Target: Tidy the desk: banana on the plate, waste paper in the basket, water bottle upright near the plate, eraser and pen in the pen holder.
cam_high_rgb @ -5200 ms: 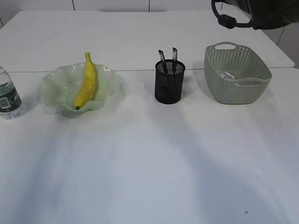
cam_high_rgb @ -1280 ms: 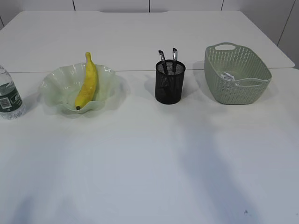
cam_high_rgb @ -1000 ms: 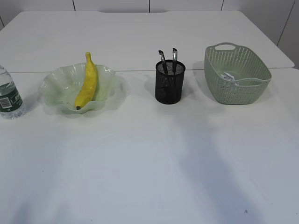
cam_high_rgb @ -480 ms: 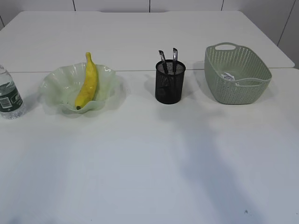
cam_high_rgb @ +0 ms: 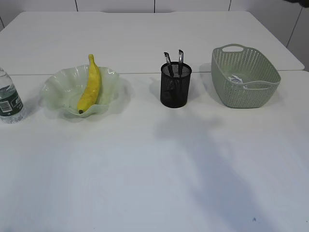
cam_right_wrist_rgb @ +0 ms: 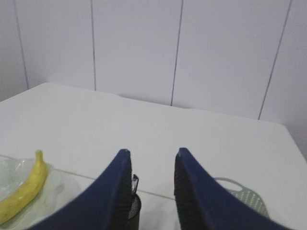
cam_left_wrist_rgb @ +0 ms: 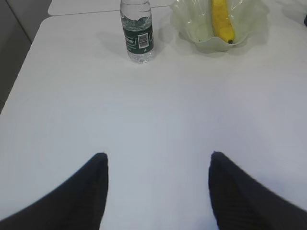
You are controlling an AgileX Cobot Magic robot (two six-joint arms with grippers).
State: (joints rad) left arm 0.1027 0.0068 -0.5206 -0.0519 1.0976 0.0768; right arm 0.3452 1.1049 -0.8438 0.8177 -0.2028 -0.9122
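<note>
The yellow banana [cam_high_rgb: 90, 86] lies in the pale green wavy plate [cam_high_rgb: 58, 89]. The water bottle [cam_high_rgb: 8, 99] stands upright left of the plate. The black mesh pen holder [cam_high_rgb: 175, 85] holds two pens [cam_high_rgb: 174, 62]; the eraser is not visible. The green basket [cam_high_rgb: 244, 76] holds white waste paper [cam_high_rgb: 236, 79]. Neither gripper shows in the exterior view. In the left wrist view my left gripper [cam_left_wrist_rgb: 156, 155] is open and empty over bare table, with the bottle [cam_left_wrist_rgb: 137, 31] and banana [cam_left_wrist_rgb: 221, 21] ahead. My right gripper [cam_right_wrist_rgb: 151, 152] is open, empty and raised above the holder [cam_right_wrist_rgb: 134, 206].
A seam [cam_high_rgb: 140, 73] runs between the near and far white tables. A panelled wall [cam_right_wrist_rgb: 144, 48] stands behind the far table.
The right arm's dark bulk at the top right of the exterior view five seconds ago has left the frame. The objects have not moved.
</note>
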